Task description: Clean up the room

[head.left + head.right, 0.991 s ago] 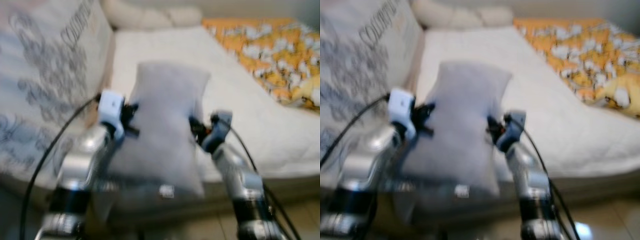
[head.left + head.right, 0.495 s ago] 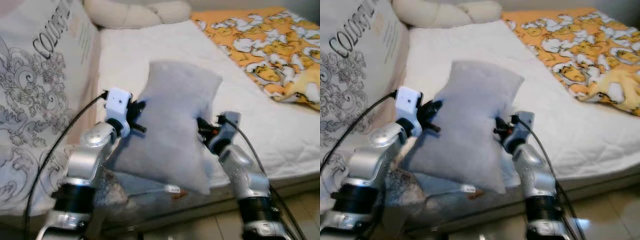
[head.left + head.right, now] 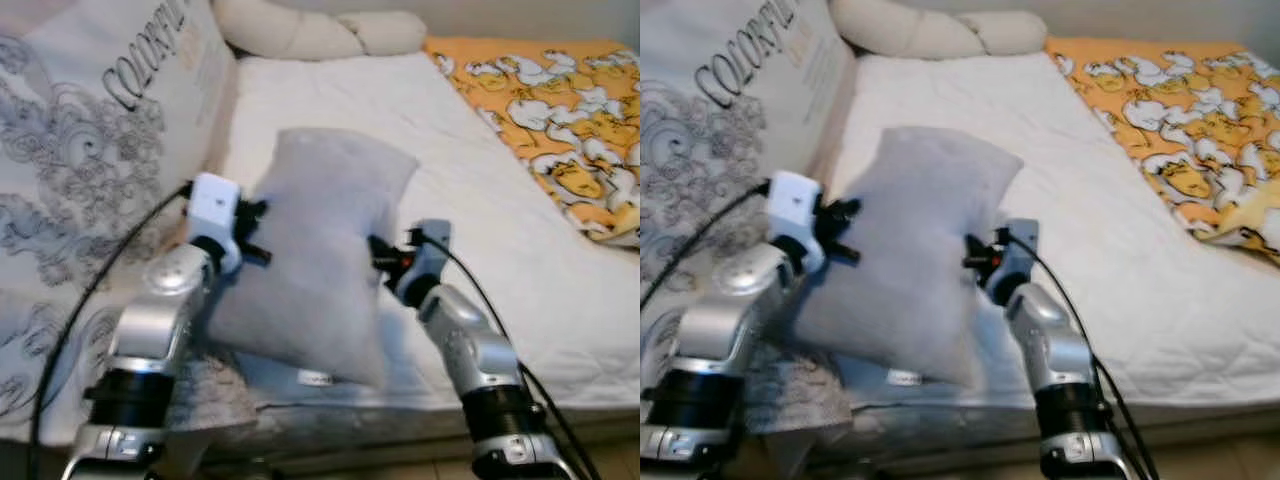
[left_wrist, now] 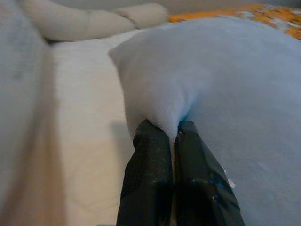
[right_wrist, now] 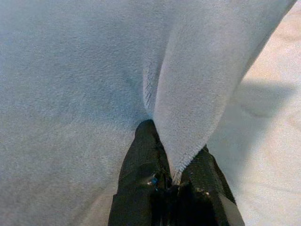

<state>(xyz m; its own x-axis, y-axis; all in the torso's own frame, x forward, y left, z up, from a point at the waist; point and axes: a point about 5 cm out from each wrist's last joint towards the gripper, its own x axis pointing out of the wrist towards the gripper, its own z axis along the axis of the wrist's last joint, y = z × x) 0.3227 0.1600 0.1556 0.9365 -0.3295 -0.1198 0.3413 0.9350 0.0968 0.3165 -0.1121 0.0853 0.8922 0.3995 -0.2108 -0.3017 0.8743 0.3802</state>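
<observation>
I hold a grey pillow (image 3: 320,250) up in front of me over the near edge of the bed (image 3: 480,200), one arm at each of its sides. My left gripper (image 4: 171,136) has its jaws pinched tight on a fold of fabric at the pillow's side, and my right gripper (image 5: 171,165) is clamped the same way on the seam edge opposite. The pillow looks light and very soft: it bulges between my two holds and its lower end sags toward the mattress, so it will flop and swing rather than keep its shape. The fleecy cover seems to give good friction, but a pinch of cloth alone could slide out, so I judge the seams and corners the best places to grip. Two more pillows (image 3: 320,30) lie at the head of the bed, beside an orange blanket (image 3: 560,110).
</observation>
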